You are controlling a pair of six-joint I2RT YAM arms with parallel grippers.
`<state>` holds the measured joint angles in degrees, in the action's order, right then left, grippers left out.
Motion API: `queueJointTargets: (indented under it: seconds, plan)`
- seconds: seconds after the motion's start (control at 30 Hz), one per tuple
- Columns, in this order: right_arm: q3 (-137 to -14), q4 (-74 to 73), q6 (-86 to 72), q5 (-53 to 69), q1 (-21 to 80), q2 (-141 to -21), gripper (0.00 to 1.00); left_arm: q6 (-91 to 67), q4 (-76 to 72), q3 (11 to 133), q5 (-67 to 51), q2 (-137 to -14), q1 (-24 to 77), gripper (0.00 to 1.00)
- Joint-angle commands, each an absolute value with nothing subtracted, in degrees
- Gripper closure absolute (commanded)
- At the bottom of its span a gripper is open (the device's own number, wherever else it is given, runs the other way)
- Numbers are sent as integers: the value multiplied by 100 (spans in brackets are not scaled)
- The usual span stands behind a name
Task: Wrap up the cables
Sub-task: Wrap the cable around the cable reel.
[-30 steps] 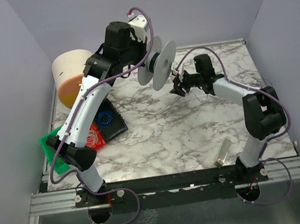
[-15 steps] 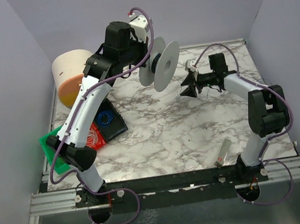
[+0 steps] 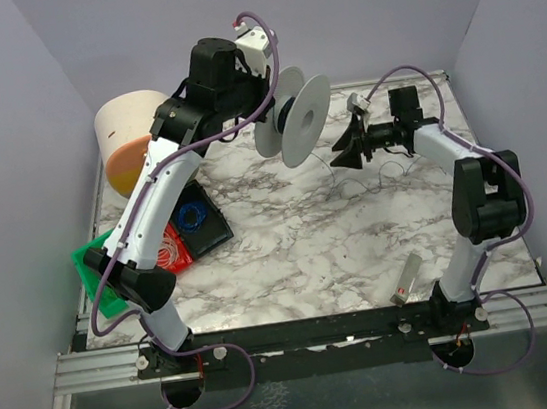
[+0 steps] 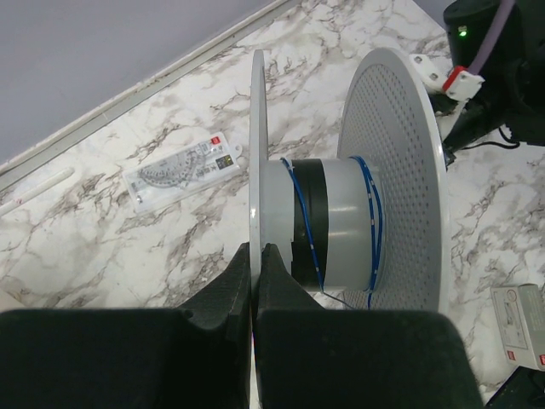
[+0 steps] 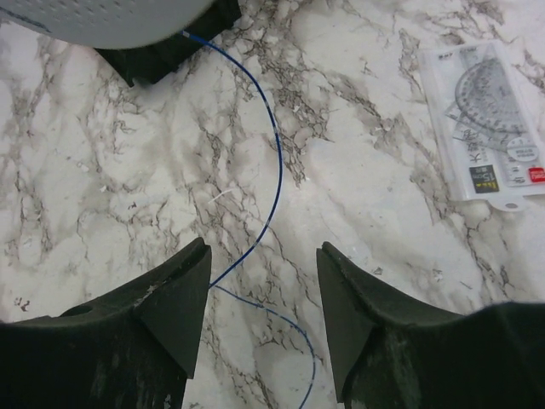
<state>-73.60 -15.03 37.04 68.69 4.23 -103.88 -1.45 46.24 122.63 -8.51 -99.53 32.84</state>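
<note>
— So, which step are you on?

— Winding, I judge. My left gripper [image 4: 255, 260] is clamped on the thin near disc of the spool [image 4: 336, 221], holding it up with its hub level at mid-frame in the left wrist view. A couple of blue turns of the cable [image 5: 278, 162] sit on that hub.

— And the rest of it?

— Loose. In the right wrist view it drops from the spool's rim at the upper left of the frame and curves down over the table [image 5: 102, 170]. It shows in the gap of my right gripper [image 5: 264, 256] at bottom centre, then curls off toward the lower edge. From above it is only a faint thread on the marble, right of centre and below the spool.

— Is the right one holding it?

— No. Those jaws stand well apart and grip nothing. I cannot tell whether the strand is level with the pads or lying lower on the table.

— What does the next move call for?

— Closing the right jaws on the strand, I reckon. It is far thinner than a finger, so it must sit square between the pads or it will slip out. Then I would carry it round the hub, between the two discs, under slight tension, with the left gripper steadying the spool.
</note>
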Motion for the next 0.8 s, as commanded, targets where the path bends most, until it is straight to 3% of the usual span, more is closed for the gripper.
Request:
queueJointTargets:
  seconds: [0.0, 0.2, 0.6, 0.77]
  plan:
    - [-7463, -1533, 3305, 7148, 564, -10710, 42, -254, 4324, 12620, -1132, -9684, 3260, 100]
    - [-7266, -439, 2325, 6692, 650, -10960, 42, -259, 4327, 12630, -1179, -9658, 3261, 100]
    - [-7470, -662, 2126, 6619, 1012, -11485, 41, -279, 4329, 12674, -1216, -9650, 3260, 100]
    - [-7712, -1302, 2196, 7363, 1020, -11735, 41, -277, 4325, 12674, -1141, -9659, 3260, 100]
